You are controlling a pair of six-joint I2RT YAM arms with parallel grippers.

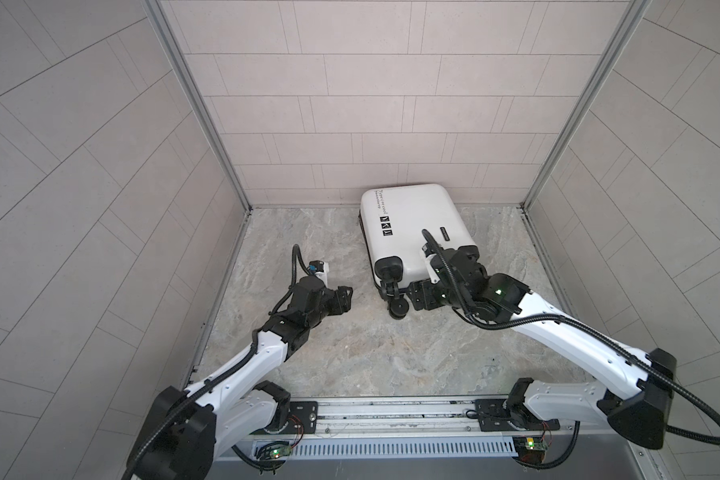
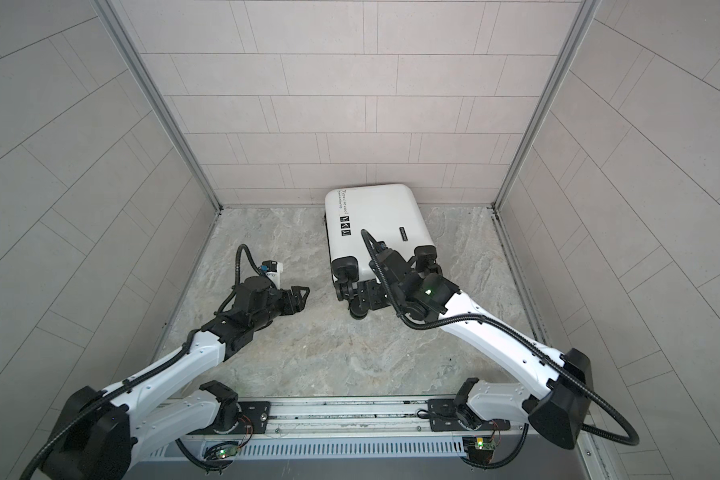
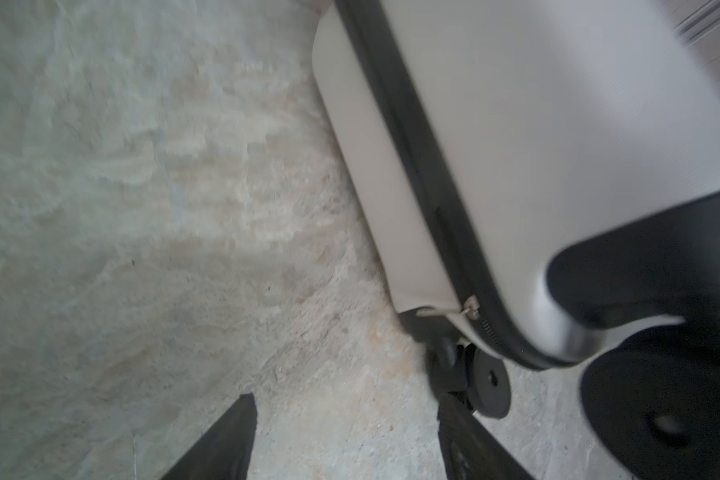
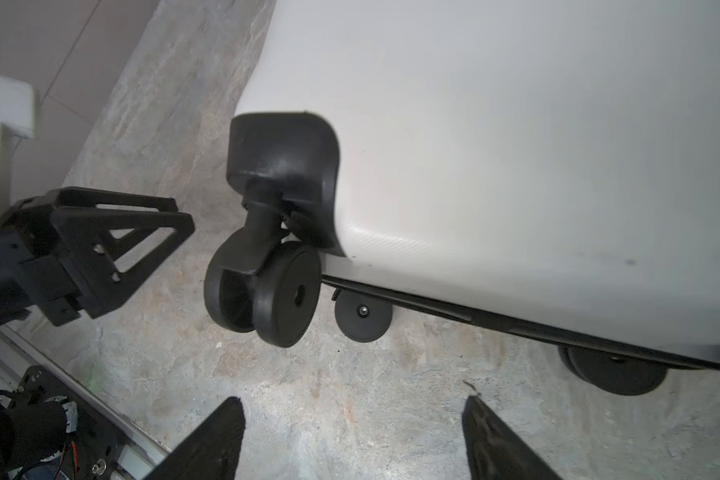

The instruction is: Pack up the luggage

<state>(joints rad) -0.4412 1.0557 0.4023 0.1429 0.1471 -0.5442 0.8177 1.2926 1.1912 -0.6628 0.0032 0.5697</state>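
Observation:
The luggage [image 1: 412, 232] [image 2: 371, 224] is a white hard-shell suitcase lying flat and closed at the back of the floor, wheels toward the front. The left wrist view shows its black zipper band [image 3: 416, 137] and a metal zipper pull [image 3: 470, 309] near the wheel corner. My left gripper [image 1: 57, 297] [image 2: 304, 296] [image 3: 346, 401] is open over bare floor, left of the suitcase and apart from it. My right gripper [image 1: 412, 297] [image 2: 364, 297] [image 4: 352, 401] is open just in front of the wheeled end, beside a black wheel [image 4: 283, 299], with nothing between its fingers.
Tiled walls close in the stone-patterned floor [image 1: 329, 345] at the back and both sides; the suitcase's far end lies near the back wall. A metal rail [image 1: 371, 411] carrying both arm bases runs along the front edge.

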